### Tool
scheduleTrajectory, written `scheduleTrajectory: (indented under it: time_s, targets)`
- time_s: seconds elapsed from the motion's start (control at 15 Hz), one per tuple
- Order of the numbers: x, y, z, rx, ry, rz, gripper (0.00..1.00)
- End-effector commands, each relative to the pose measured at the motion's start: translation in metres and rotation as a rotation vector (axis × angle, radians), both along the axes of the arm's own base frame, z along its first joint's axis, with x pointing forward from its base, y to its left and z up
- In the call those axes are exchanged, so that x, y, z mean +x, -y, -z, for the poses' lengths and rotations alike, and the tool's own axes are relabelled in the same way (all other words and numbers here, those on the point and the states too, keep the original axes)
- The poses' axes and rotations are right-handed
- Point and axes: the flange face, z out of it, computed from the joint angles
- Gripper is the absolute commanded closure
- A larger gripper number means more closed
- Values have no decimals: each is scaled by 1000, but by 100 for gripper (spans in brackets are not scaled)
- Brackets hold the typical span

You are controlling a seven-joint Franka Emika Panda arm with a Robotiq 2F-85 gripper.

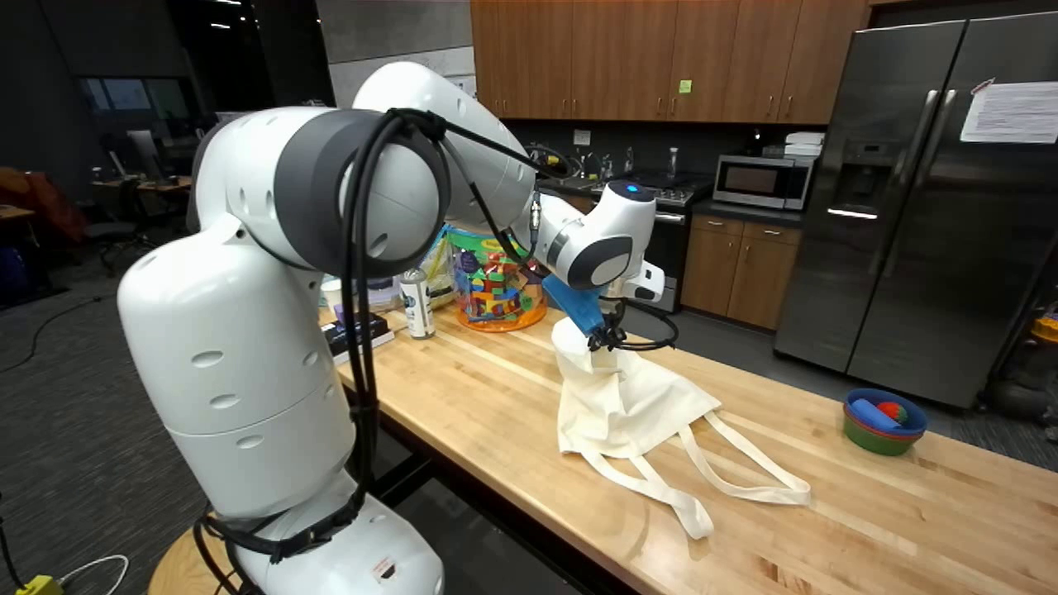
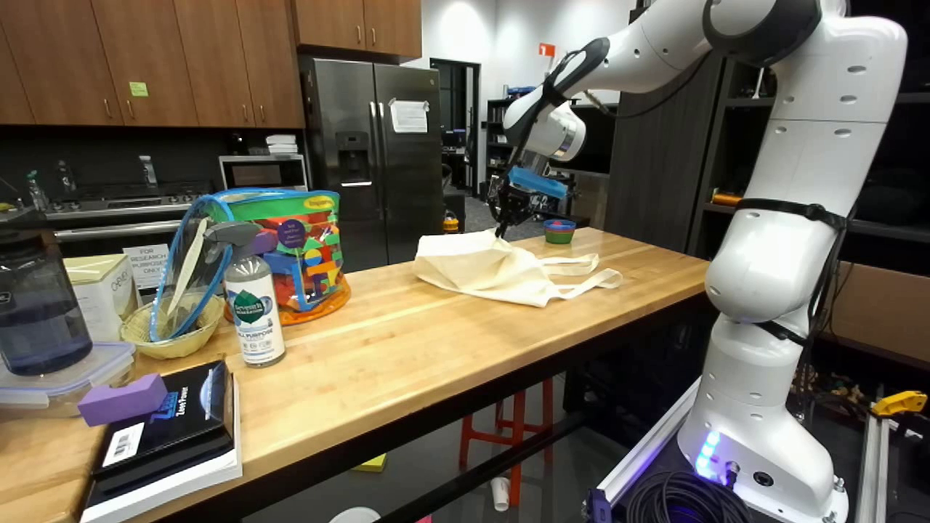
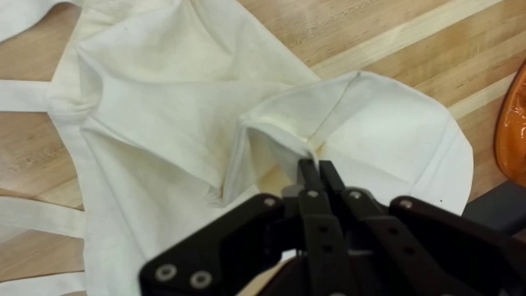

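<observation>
A cream cloth tote bag (image 1: 607, 413) lies crumpled on the wooden table, its straps (image 1: 661, 487) trailing toward the bowls. In the wrist view my gripper (image 3: 319, 163) is shut on the bag (image 3: 176, 111), with a thin fold of cloth pinched between the dark fingertips. The pinched fold is pulled up a little, with the bag's bottom panel (image 3: 394, 135) tilted beside it. Both exterior views show the gripper (image 2: 501, 231) pointing down at the raised end of the bag (image 2: 501, 272), away from the straps. Part of the cloth is hidden under the gripper.
A clear bag of toy blocks (image 2: 309, 254) with an orange base stands near the tote. Beside it are a spray can (image 2: 253, 312) and a black box (image 2: 167, 428) under a purple block (image 2: 123, 399). Stacked bowls (image 1: 883, 438) holding small items sit beyond the straps.
</observation>
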Motion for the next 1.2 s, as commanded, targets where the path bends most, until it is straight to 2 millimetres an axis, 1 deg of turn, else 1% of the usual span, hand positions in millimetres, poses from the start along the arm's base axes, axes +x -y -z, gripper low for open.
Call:
scheduleTrajectory:
  time_s: [0.0,1.0,1.07,1.13]
  targets:
    - [0,0,-1,0,-1,0,95]
    - [0,0,0,0,-1,0,95]
    - [0,0,0,0,-1,0,99]
    - [1,-4,-5,10,14,-19,99]
